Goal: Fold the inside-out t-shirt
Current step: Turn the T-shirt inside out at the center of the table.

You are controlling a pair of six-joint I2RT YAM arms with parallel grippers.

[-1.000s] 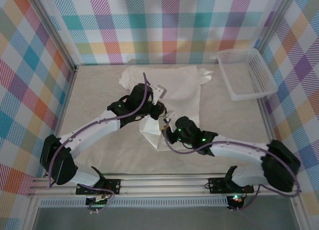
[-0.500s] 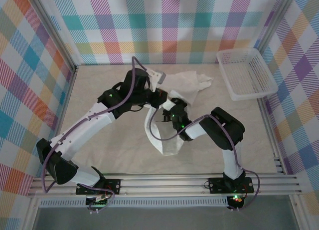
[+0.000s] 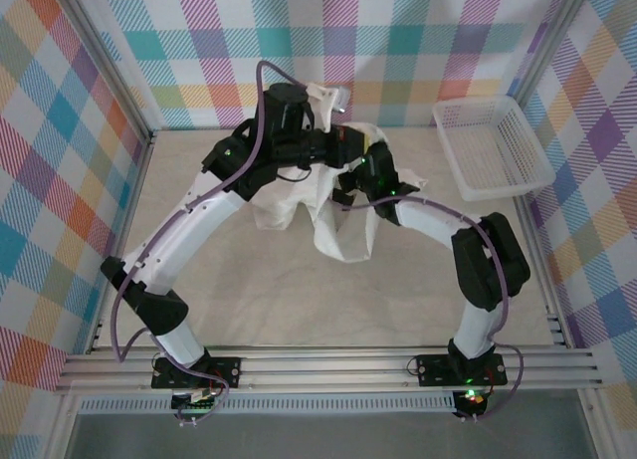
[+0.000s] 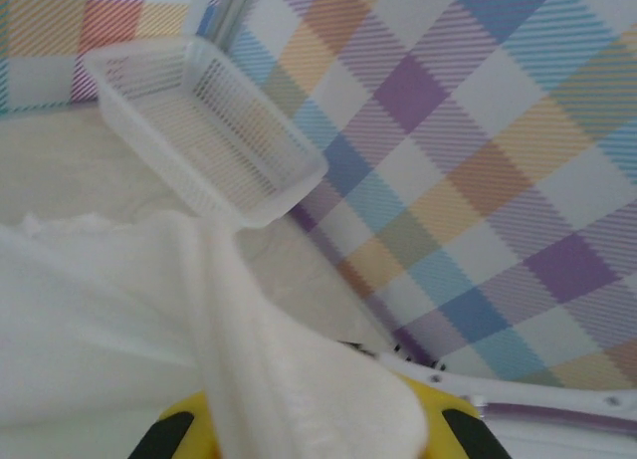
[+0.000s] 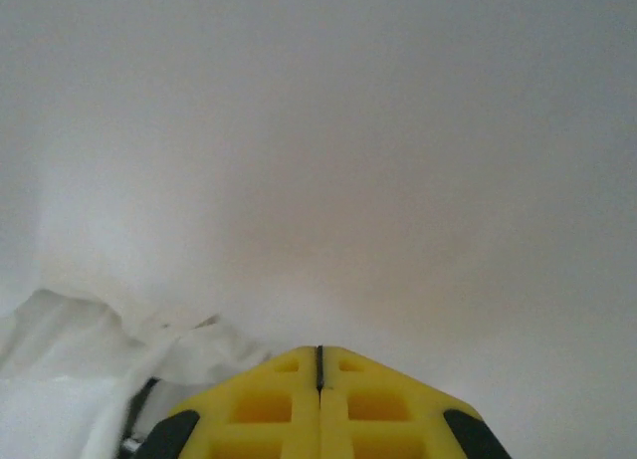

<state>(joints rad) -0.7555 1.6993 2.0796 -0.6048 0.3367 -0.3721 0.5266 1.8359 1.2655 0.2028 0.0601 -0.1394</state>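
Cloth is hanging in mid-air over the far side of the table (image 3: 249, 300). The inside-out t-shirt (image 3: 343, 230) is dangling from both arms near the checked back wall (image 3: 398, 41), w/ 2 loose lobes drooping toward the tabletop. Whether the low edge is touching the table can't be told from above.

Left fingers (image 4: 428, 404) are looking pressed together w/ a thick fold of shirt draping over them, so they're prob. gripping it. Right fingers (image 5: 269, 399) are sitting fully closed, seam to seam, tips up against white fabric. The pinch itself is hidden, but they're likely holding a thin layer. White mesh basket (image 3: 493, 145) is sitting off to the right, well apart from the shirt.

Step in hand, as a guess: holding the garment up to open it out, not folding yet, since it's hanging bunched w/ no flat shape showing. Next move is calling for opening the right fingers to let go or regrasp. After that comes laying the shirt flat on the table w/o heaping it, before any fold.
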